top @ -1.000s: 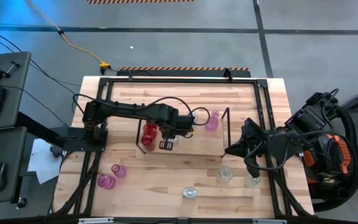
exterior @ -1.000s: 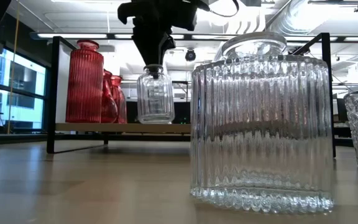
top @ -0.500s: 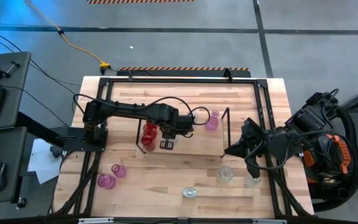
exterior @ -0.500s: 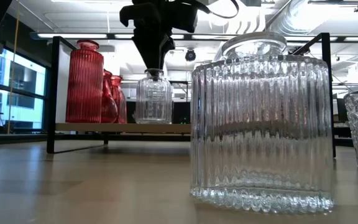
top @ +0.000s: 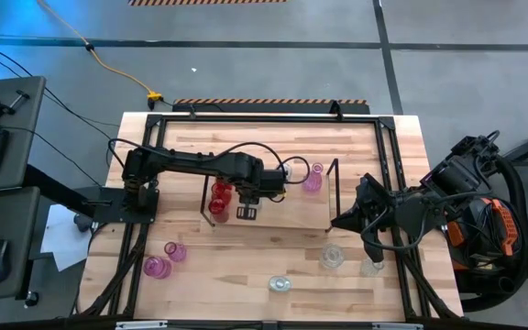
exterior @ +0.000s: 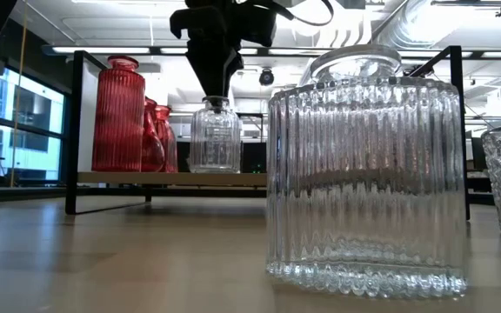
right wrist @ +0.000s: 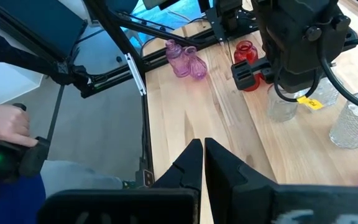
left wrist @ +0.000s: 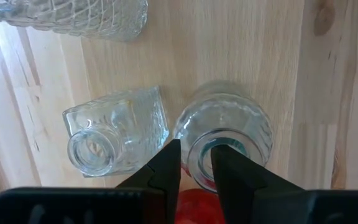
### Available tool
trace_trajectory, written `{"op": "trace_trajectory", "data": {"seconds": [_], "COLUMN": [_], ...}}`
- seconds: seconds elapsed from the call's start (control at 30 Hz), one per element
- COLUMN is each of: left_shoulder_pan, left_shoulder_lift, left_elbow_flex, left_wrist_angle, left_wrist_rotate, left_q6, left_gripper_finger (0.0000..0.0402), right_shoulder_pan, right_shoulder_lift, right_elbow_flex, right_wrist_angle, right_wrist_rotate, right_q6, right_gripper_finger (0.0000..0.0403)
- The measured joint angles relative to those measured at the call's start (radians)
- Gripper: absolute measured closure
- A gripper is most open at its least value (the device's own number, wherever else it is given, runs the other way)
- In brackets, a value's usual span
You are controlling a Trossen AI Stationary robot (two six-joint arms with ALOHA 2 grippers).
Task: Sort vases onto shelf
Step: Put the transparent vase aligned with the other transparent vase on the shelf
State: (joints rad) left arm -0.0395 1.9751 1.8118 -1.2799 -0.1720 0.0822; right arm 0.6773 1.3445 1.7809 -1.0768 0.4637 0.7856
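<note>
The shelf (top: 291, 209) lies mid-table, its board (exterior: 146, 177) carrying red vases (exterior: 118, 113) at its left end and a pink vase (top: 313, 178) toward its right end. Beside the red ones a ribbed clear vase (exterior: 214, 139) stands upright on the board. My left gripper (left wrist: 196, 163) points down right over its mouth, open: one finger over the mouth, the other outside the neck. A second clear vase (left wrist: 120, 127) stands next to it. My right gripper (right wrist: 202, 152) hangs shut in the air at the shelf's right end. My left gripper comes from above at the clear vase's mouth rim (left wrist: 194, 152), which shows in the gap between the two fingers. I cannot tell whether either finger touches the glass. The vase stands upright on the shelf board.
Loose clear vases (top: 332, 257) (top: 371, 266) (top: 280, 285) stand near the table's front, one of them huge in the low view (exterior: 364, 174). Two pink vases (top: 165, 259) sit at the front left. A black frame (top: 246, 117) edges the table. A person's hand (right wrist: 2, 127) shows beyond the left side.
The clear vase under my left gripper has sunk slightly and now stands on the shelf board, with more of its neck showing below the fingers. Both arms have kept their places.
</note>
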Motion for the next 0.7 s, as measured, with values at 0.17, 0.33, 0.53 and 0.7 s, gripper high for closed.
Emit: {"op": "trace_trajectory", "data": {"seconds": [0.17, 0.33, 0.53, 0.7], "left_shoulder_pan": [0.0, 0.0, 0.001, 0.007], "left_shoulder_lift": [0.0, 0.0, 0.0, 0.0], "left_elbow_flex": [0.0, 0.0, 0.0, 0.0], "left_wrist_angle": [0.002, 0.002, 0.003, 0.003], "left_wrist_rotate": [-0.05, -0.051, -0.093, -0.099], "left_q6": [0.0, 0.0, 0.0, 0.0], "left_gripper_finger": [0.0319, 0.0318, 0.0318, 0.0318], "right_shoulder_pan": [0.0, 0.01, 0.03, 0.039], "right_shoulder_lift": [0.0, 0.0, 0.0, 0.0], "right_elbow_flex": [0.0, 0.0, 0.0, 0.0], "right_wrist_angle": [0.005, 0.005, 0.005, 0.005], "right_wrist_rotate": [-0.001, -0.001, 0.007, 0.011], "right_q6": [0.0, 0.0, 0.002, 0.003], "right_gripper_finger": [0.0402, 0.0402, 0.0402, 0.0402]}}
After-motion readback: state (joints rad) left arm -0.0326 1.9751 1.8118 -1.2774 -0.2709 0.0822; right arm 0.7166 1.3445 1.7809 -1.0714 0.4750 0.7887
